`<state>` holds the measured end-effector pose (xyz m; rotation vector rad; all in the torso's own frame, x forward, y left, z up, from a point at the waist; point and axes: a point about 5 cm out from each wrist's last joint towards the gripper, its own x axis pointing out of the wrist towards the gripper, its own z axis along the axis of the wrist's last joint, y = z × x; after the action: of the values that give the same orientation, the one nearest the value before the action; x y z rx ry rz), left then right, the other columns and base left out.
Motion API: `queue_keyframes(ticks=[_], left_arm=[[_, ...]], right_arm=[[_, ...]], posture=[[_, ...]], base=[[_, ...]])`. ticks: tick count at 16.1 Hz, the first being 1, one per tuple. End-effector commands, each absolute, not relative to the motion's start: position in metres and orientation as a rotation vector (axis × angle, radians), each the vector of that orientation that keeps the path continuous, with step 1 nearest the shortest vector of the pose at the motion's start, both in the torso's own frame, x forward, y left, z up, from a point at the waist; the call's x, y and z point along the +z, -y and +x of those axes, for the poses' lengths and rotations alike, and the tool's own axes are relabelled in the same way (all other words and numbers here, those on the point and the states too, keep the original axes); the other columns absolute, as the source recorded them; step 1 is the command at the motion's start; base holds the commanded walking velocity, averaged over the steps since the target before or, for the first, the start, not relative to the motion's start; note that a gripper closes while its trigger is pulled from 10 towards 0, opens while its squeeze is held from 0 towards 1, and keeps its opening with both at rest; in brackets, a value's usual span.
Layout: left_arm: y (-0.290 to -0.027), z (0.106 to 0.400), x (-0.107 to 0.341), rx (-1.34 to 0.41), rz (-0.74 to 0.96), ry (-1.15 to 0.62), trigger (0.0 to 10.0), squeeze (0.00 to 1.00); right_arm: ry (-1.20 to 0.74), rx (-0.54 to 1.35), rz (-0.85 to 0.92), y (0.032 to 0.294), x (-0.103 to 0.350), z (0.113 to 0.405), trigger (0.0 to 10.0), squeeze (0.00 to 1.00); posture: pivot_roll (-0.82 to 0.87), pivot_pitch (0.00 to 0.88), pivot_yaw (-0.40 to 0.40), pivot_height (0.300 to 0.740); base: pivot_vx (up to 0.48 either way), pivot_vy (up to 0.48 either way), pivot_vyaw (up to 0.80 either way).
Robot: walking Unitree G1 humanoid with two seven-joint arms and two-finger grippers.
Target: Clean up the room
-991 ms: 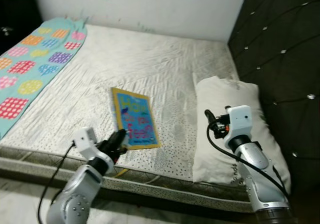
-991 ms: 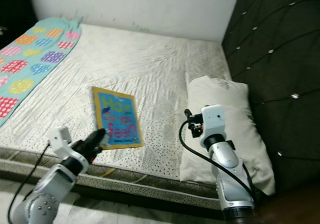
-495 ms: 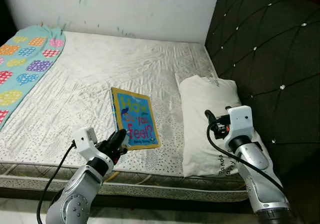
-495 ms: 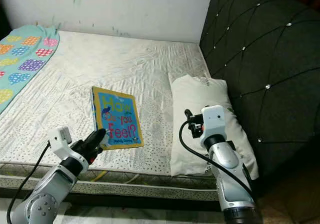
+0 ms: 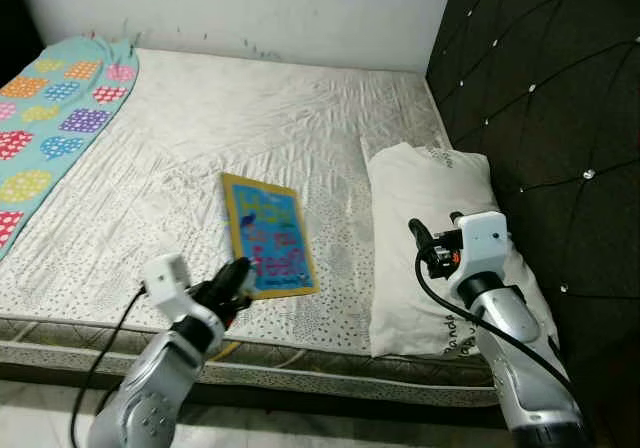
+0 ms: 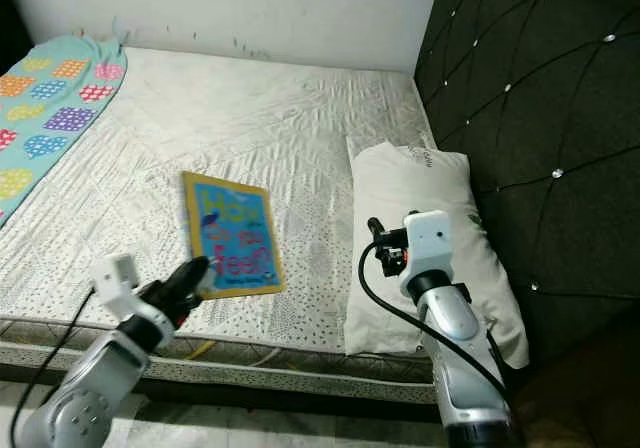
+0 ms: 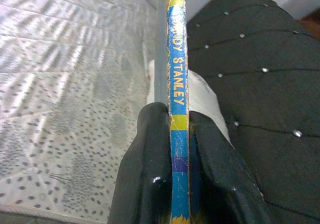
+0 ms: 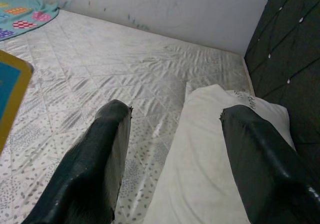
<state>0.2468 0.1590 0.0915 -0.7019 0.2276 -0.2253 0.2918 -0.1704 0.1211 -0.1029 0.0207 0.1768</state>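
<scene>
A blue picture book with a yellow border [image 5: 265,236] is held tilted above the white mattress [image 5: 250,128]. My left gripper [image 5: 238,278] is shut on its near edge; in the left wrist view the book's spine [image 7: 177,84] runs between the two black fingers [image 7: 150,164]. My right gripper [image 5: 424,242] is held over the front of the white pillow [image 5: 430,198]. In the right wrist view its fingers [image 8: 95,169] stand wide apart with nothing between them.
A dark tufted headboard [image 5: 540,98] rises on the right behind the pillow. A turquoise blanket with coloured patches [image 5: 50,118] covers the mattress's far left. A white wall [image 5: 250,8] runs along the back. A yellow cord [image 5: 228,346] hangs at the bed's front edge.
The whole picture has swung sideways, so the camera has moved. Both arms keep their pose, and the left gripper still holds the book's near edge.
</scene>
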Motion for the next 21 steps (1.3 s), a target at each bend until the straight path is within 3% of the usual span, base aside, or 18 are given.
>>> queue_keyframes(ticks=[1, 10, 14, 21], left_arm=[[-0.162, 0.246, 0.104, -0.228, -0.691, -0.166, 10.0, 0.00], [-0.170, 0.216, 0.105, -0.159, -0.686, -0.222, 10.0, 0.00], [-0.169, 0.211, 0.107, -0.144, -0.693, -0.226, 10.0, 0.00], [-0.168, 0.213, 0.106, -0.139, -0.700, -0.241, 10.0, 0.00]], right_arm=[[-0.023, 0.177, -0.087, 0.171, 0.123, 0.288, 10.0, 0.00], [-0.144, 0.190, -0.070, 0.177, 0.111, 0.259, 10.0, 0.00], [-0.157, 0.214, -0.083, 0.180, 0.113, 0.253, 10.0, 0.00], [-0.175, 0.217, -0.086, 0.181, 0.115, 0.253, 10.0, 0.00]], posture=[[-0.07, 0.047, -0.060, 0.740], [-0.05, 0.209, -0.070, 0.740], [-0.06, 0.229, -0.085, 0.740], [-0.07, 0.232, -0.082, 0.655]], base=[[0.000, 0.000, 0.00], [0.000, 0.000, 0.00], [0.000, 0.000, 0.00], [0.000, 0.000, 0.00]])
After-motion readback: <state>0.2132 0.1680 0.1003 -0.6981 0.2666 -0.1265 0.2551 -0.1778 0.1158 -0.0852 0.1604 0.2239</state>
